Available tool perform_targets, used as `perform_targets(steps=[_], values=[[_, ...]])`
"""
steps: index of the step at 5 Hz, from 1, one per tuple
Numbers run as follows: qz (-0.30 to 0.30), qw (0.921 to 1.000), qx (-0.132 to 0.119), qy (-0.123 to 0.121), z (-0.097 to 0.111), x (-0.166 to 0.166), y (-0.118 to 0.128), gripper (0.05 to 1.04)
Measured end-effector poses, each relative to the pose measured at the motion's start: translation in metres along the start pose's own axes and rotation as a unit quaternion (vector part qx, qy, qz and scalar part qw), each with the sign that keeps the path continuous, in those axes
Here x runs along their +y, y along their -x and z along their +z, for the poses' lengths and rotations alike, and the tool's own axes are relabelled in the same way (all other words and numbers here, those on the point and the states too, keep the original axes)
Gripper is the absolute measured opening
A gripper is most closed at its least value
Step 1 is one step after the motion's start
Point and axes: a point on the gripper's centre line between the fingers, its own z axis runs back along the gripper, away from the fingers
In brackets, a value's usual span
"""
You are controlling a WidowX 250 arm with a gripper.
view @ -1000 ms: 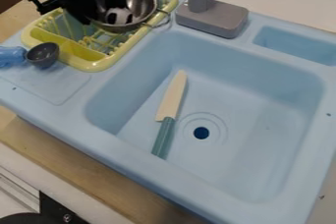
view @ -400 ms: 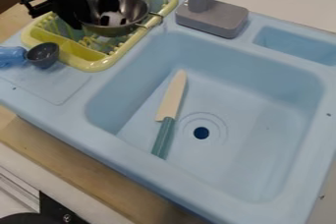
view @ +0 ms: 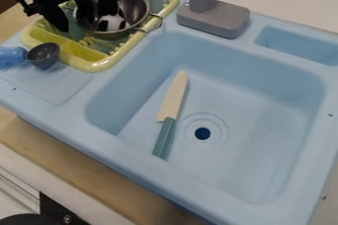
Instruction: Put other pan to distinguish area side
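at eleven o'clock, the metal pan [view: 137,8] is seated in the yellow rack [view: 98,65], apparently for support; at its nine-o'clock rim the gripper [view: 76,25] is spread open, presumably for release.

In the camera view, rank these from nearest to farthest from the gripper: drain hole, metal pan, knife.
From the gripper:
1. Metal pan: right beside it, in the yellow rack.
2. Knife: farther off, lying in the blue sink basin.
3. Drain hole: farthest, in the basin floor beyond the knife.
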Motion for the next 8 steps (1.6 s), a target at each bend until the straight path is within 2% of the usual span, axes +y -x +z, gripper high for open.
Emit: perform_targets(steps=[1, 2, 4, 6, 7, 8], values=[[0.002, 1.0000, 0.002, -0.001, 0.001, 0.000, 0.000, 0.972], [0.001, 1.0000, 0.007, -0.005, 0.002, -0.002, 0.002, 0.993], [-0.021, 0.9989, 0.004, -0.042, 0.018, -0.015, 0.006, 0.993], [-0.061, 0.9967, -0.015, -0.051, 0.042, -0.042, 0.005, 0.993], [-0.094, 0.9945, -0.016, -0.043, 0.047, -0.062, 0.010, 0.994], [-0.134, 0.9906, -0.023, -0.014, 0.051, -0.083, 0.024, 0.993]])
